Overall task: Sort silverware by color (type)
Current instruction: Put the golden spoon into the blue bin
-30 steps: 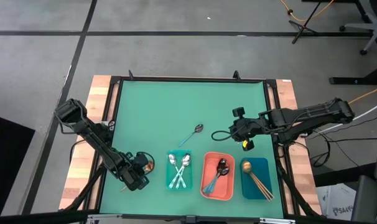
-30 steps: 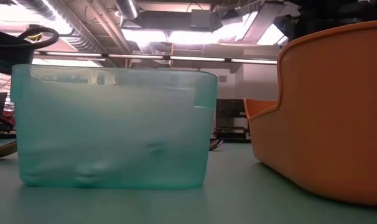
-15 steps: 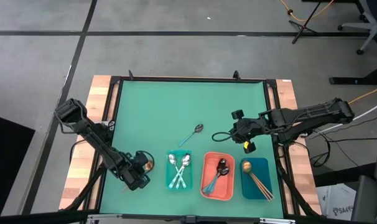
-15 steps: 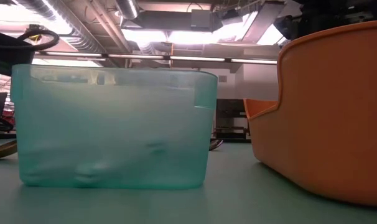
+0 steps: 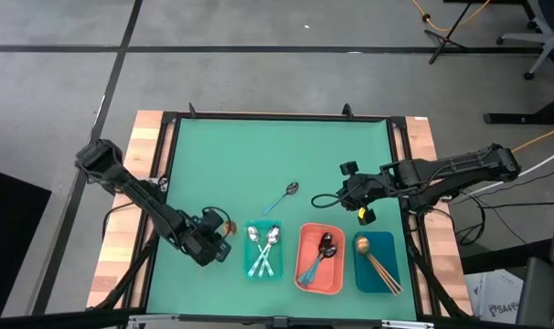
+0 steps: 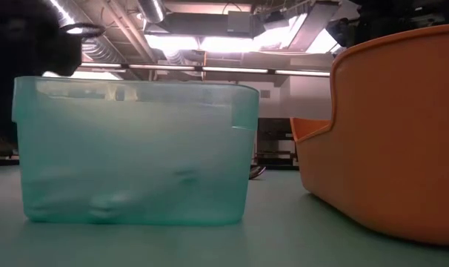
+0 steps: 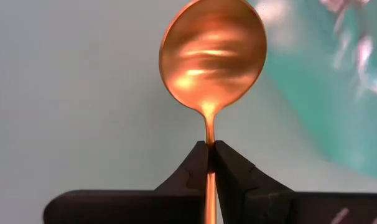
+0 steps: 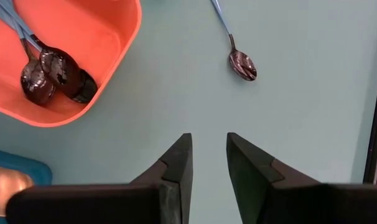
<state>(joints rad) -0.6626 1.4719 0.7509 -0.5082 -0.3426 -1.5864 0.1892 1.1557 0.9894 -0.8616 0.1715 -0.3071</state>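
My left gripper [image 7: 211, 149] [image 5: 215, 243] is near the table's near left, just left of the teal tray [image 5: 248, 265], shut on a gold-copper spoon [image 7: 213, 53]. My right gripper [image 8: 209, 146] [image 5: 350, 194] hovers open at the right middle of the table. A dark spoon with a bluish handle [image 8: 238, 59] [image 5: 282, 198] lies flat on the mat to its left. Silver spoons [image 5: 264, 247] lie in the teal tray. Dark spoons [image 8: 51, 74] lie in the coral tray [image 5: 299, 274]. Gold spoons [image 5: 376, 260] lie in the dark blue tray [image 5: 393, 239]. My left gripper pinches the gold-copper spoon's thin neck [image 7: 209, 127], just below the bowl, between its two fingertips. The handle runs back between the fingers and the bowl sticks out past them toward the teal tray. The spoon is off the mat, with its bowl face showing in the wrist view.
The three trays stand in a row along the near edge; in the low view the teal tray [image 6: 135, 148] and the coral tray [image 6: 387, 133] fill the foreground. A black cable [image 5: 324, 199] loops above the mat beside my right gripper. Bare green mat lies toward the far edge.
My left gripper has risen and moved a little toward the teal tray, carrying the gold-copper spoon. In the low view the spoon that lay on the mat at the left is gone and the dark arm now shows higher up. My right arm has kept still.
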